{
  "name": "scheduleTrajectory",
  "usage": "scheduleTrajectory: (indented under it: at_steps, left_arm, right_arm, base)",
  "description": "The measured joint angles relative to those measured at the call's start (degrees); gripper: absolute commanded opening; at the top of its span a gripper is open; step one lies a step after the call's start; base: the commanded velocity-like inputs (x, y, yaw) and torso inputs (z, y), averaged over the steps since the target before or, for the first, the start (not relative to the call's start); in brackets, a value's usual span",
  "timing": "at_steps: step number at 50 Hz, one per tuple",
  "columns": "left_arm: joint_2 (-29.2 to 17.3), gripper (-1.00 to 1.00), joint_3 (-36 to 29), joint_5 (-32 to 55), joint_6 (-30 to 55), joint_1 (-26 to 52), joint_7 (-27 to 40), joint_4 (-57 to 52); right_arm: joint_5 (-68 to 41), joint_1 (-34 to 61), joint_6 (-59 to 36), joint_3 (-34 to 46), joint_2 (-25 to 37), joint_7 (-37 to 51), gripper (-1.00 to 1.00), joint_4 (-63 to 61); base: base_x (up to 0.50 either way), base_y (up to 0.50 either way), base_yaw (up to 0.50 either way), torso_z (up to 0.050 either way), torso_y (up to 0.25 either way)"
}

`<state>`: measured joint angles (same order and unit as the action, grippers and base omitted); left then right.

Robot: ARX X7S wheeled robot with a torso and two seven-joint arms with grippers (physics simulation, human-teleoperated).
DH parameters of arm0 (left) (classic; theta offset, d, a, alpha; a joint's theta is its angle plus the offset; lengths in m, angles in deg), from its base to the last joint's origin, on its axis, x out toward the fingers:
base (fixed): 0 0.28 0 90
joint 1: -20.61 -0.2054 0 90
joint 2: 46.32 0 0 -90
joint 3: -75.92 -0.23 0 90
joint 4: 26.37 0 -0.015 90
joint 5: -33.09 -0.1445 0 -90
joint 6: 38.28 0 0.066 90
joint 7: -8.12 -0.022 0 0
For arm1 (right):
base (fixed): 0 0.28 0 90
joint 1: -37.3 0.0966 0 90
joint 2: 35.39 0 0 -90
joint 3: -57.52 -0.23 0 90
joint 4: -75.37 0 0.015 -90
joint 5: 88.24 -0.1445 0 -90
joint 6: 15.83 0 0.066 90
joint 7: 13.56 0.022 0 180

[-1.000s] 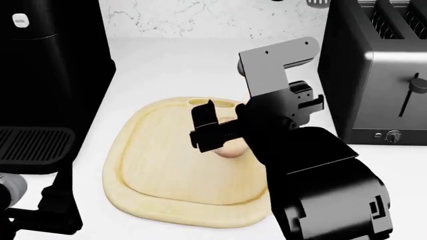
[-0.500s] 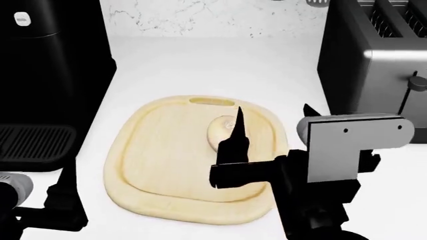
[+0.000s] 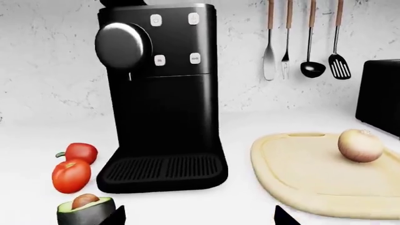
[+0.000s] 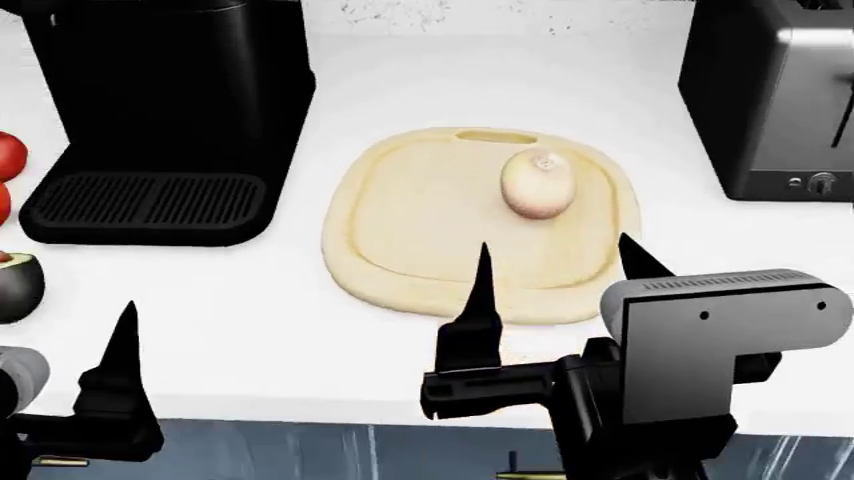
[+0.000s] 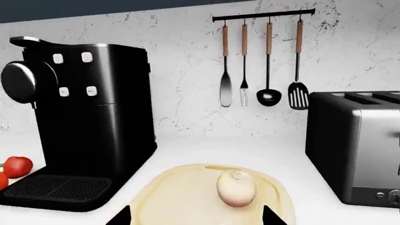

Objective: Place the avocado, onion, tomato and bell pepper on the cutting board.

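Observation:
The onion [image 4: 538, 185] lies on the pale wood cutting board [image 4: 427, 230], near its slot handle, touched by neither gripper. My right gripper [image 4: 561, 285] hovers open over the board's near edge, its jaws wide apart and empty; the onion [image 5: 236, 188] sits well ahead of it. To the left of the coffee machine are the bell pepper [image 3: 81, 152], the tomato [image 3: 70, 176] and the avocado [image 3: 84, 208], cut face up. My left gripper [image 3: 200, 218] is open and empty, low over the counter just right of the avocado [image 4: 16, 285].
A black coffee machine [image 4: 174, 90] with its drip tray stands between the produce and the board. A black toaster [image 4: 774, 90] stands at the right. Utensils [image 5: 262, 61] hang on the back wall. The counter's front edge [image 4: 334, 418] lies just under both grippers.
The right gripper has drawn back from the onion toward the counter's front edge, leaving the onion on the board. The head view has pulled back and shifted left, bringing the produce into sight.

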<state>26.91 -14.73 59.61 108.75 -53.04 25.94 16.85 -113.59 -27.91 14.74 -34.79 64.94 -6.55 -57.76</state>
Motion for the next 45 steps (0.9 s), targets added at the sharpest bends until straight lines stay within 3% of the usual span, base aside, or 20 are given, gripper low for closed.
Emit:
scheduleTrajectory:
  at_steps: [16, 45]
  left_arm:
    - [-0.3, 1.00, 0.6, 0.8, 0.3, 0.1, 0.5, -0.2]
    - [-0.8, 1.00, -0.1, 0.8, -1.1, -0.3, 1.0, 0.8]
  right_arm:
    - [0.4, -1.3, 2.2, 1.4, 0.6, 0.4, 1.00, 0.9]
    - [0.2, -2.3, 4.3, 3.1, 2.0, 0.6, 1.00, 1.7]
  base:
    - [-0.12, 0.49, 0.00, 0.000, 0.000]
    - [0.26, 0.45, 0.00, 0.000, 0.000]
